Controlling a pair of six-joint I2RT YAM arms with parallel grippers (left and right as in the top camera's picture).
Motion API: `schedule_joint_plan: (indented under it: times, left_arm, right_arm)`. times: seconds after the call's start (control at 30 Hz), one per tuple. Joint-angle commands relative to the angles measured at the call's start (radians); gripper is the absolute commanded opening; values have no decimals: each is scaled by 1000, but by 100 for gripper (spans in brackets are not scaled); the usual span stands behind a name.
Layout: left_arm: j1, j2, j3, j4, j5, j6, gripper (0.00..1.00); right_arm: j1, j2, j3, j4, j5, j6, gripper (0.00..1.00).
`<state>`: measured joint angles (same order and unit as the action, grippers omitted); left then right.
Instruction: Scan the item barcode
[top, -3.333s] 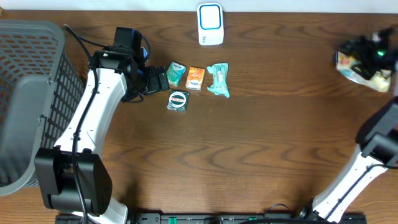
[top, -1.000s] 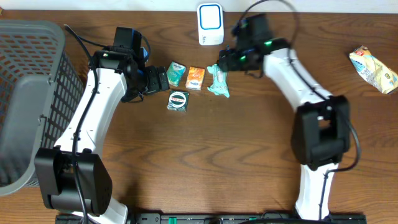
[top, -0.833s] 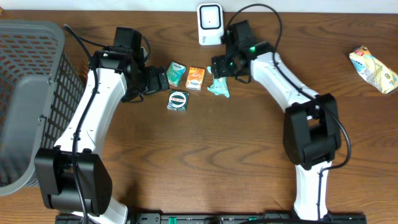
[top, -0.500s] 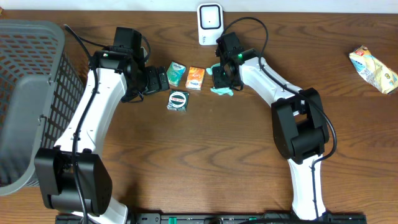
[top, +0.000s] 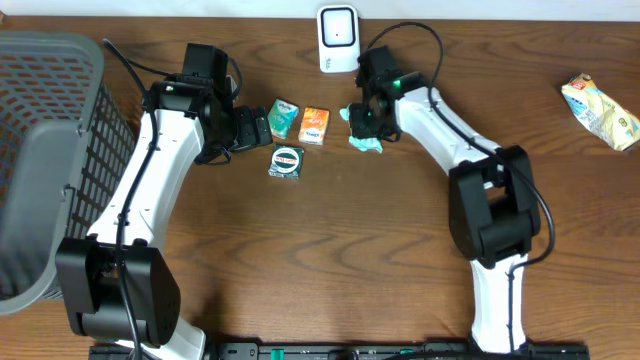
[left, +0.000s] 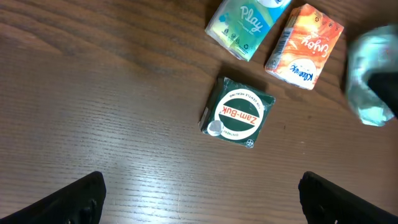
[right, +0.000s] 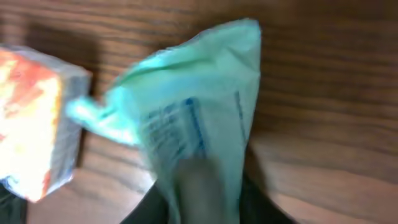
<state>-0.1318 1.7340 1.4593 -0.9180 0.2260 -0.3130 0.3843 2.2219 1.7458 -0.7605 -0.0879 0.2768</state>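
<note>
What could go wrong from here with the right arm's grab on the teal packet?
1. The right gripper seems to pinch the teal packet by one end only. The soft wrapper is crumpled, so it may slip or droop when lifted.
2. The printed patch on the packet looks creased and blurred in the right wrist view, so the scanner might fail to read it.
3. The orange tissue pack lies close beside the packet and could get nudged.

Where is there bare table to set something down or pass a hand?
Free: the wide wood between left arm and right arm, robot-side of the Zam-Buk tin; also from that arm to the yellow packet. Crowded: under the scanner, where teal pack, orange pack, tin and mint-green packet sit close together.
</note>
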Motion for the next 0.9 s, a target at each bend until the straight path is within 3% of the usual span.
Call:
schedule_joint_plan:
  times: [0.0, 0.03, 0.13, 0.4, 0.6, 0.87]
  left_arm:
    - [3, 4, 13, -5, -10, 9, 98]
    - [3, 4, 13, -5, -10, 9, 98]
    - [3, 4, 13, -5, -10, 9, 98]
    - [3, 4, 13, -5, -10, 9, 98]
    - [3, 4, 13, -5, -10, 9, 98]
    - [3, 4, 13, -5, -10, 10, 98]
  right_arm:
    - [-5, -52, 9, -28, -12, -39, 36]
    - [-5, -52, 9, -39, -11, -53, 46]
    - [-5, -52, 9, -41, -11, -76, 61]
    - [55, -52, 9, -47, 47, -148, 62]
    - [179, -50, 5, -74, 418, -146, 59]
    - [247, -41, -109, 31, 610, -142, 59]
